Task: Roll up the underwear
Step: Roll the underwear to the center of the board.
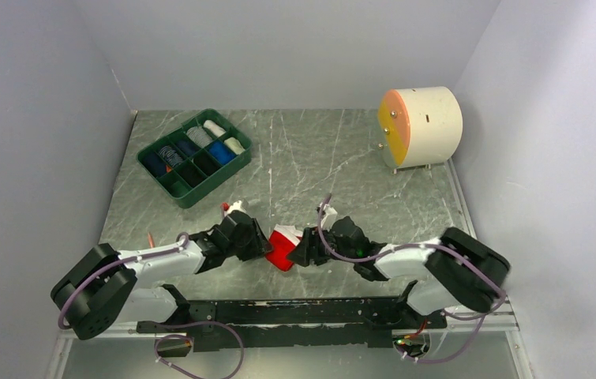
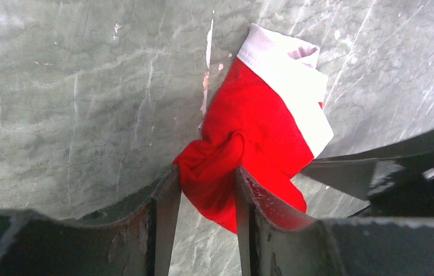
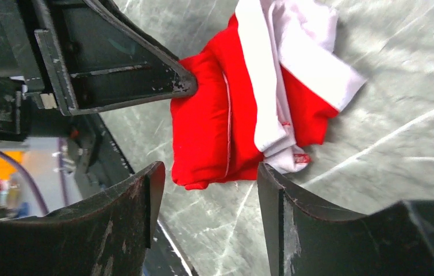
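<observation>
The red underwear (image 1: 283, 246) lies bunched on the grey marble table near the front edge, between my two grippers. In the left wrist view the red cloth (image 2: 249, 132) has its white waistband folded at the far end. My left gripper (image 2: 206, 179) is shut on a twisted bunch of the red cloth. It also shows in the top view (image 1: 259, 241). My right gripper (image 3: 208, 175) is open, with its tips just short of the near edge of the folded red underwear (image 3: 203, 138). In the top view it (image 1: 301, 251) is to the right of the cloth. Black rolled cloths are in view in the green tray.
A green divided tray (image 1: 231, 162) holding several rolled cloths stands at the back left. A white drum with an orange face (image 1: 421, 126) stands at the back right. Grey walls close in the table on three sides.
</observation>
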Tool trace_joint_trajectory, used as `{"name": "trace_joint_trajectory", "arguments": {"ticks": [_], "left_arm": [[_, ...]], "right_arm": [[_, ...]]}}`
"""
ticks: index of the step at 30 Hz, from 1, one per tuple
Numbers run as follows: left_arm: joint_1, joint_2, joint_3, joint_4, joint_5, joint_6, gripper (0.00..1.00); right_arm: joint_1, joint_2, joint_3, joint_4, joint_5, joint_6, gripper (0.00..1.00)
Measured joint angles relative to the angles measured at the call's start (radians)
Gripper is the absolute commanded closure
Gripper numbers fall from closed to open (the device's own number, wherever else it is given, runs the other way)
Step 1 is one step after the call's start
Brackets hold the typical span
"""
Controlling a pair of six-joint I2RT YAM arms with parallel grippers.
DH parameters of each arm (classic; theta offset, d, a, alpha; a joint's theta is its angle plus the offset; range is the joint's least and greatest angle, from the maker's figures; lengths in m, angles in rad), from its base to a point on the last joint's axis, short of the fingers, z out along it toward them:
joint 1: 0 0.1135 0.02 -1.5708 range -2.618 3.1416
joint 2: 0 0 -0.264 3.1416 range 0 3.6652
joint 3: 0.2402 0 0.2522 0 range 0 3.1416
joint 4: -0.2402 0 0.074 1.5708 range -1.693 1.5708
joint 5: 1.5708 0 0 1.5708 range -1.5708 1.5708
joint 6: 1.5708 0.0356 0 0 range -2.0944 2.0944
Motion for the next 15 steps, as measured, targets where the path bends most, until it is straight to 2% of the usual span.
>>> {"name": "trace_joint_trajectory", "arguments": {"ticks": [4, 7, 11, 15], "left_arm": [[-0.003, 0.009, 0.012, -0.015, 0.0, 0.003, 0.56], [-0.003, 0.011, 0.015, -0.019, 0.0, 0.002, 0.56], [-0.003, 0.011, 0.015, -0.019, 0.0, 0.001, 0.56], [-0.004, 0.011, 0.015, -0.019, 0.0, 0.001, 0.56]], "right_arm": [[0.011, -0.178, 0.075, -0.303, 0.086, -0.192, 0.37], [0.069, -0.232, 0.152, -0.435, 0.194, -0.317, 0.36], [0.238, -0.227, 0.226, -0.505, 0.365, -0.47, 0.36], [0.369, -0.133, 0.292, -0.529, 0.466, -0.589, 0.36]]}}
